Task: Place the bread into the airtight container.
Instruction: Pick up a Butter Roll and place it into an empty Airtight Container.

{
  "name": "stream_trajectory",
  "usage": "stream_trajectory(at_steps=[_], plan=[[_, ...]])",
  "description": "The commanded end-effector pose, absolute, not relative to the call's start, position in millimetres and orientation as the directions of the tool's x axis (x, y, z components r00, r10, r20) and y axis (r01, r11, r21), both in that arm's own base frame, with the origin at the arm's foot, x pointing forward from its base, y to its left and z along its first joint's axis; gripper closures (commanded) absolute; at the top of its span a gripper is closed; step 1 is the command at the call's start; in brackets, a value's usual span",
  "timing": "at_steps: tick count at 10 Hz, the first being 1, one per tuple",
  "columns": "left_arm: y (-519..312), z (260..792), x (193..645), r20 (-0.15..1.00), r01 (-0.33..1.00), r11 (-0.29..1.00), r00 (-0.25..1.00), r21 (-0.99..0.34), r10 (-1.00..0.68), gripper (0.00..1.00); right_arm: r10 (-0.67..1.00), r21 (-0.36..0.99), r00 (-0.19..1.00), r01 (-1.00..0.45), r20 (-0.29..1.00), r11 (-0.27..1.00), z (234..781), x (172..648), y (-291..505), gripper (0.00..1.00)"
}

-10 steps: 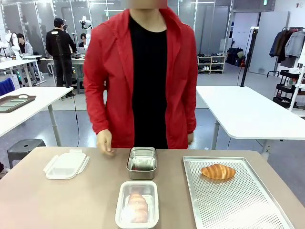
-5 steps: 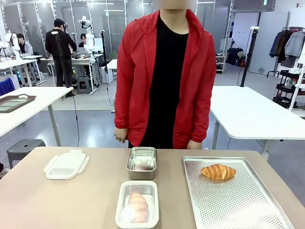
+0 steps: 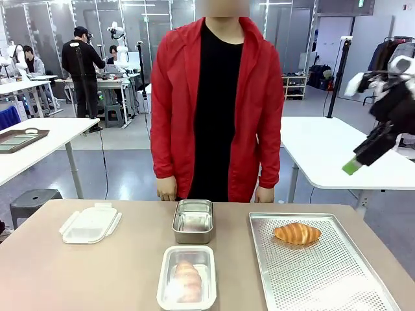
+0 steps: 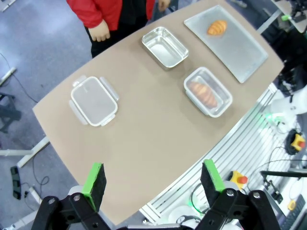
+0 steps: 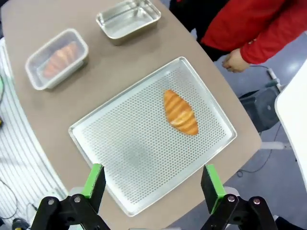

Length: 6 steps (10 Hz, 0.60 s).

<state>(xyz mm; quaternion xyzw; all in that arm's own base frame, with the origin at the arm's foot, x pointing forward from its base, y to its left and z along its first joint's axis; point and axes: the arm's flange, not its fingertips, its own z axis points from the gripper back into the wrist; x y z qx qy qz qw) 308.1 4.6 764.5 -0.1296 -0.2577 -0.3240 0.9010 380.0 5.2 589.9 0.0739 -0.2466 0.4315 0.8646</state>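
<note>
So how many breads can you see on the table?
2. The first bread lies on the metal tray. The second bread sits inside the clear container nearest the robot. The steel container looks empty.

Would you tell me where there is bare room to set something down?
The table is bare between the lid and the steel container and near container, which crowd the middle; the tray is bare nearer than its bread.

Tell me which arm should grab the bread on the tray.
Right. The right claw, open, hangs above the tray with the bread straight ahead of it. The left claw, also open, hangs over the table's other end, far from the tray.
</note>
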Motion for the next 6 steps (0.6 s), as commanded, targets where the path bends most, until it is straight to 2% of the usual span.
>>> stream_trajectory(at_steps=[1,6], plan=[[5.9,765.4,308.0,0.552,0.665,0.745,0.644,-0.060,-0.530,0.00,0.748,-0.155,0.484,-0.784,0.455,0.601,570.9,419.0,15.4,0.00],[5.9,765.4,308.0,0.552,0.665,0.745,0.644,-0.060,-0.530,0.00,0.807,-0.163,0.481,-0.816,0.341,0.555,501.8,479.9,26.2,0.00]])
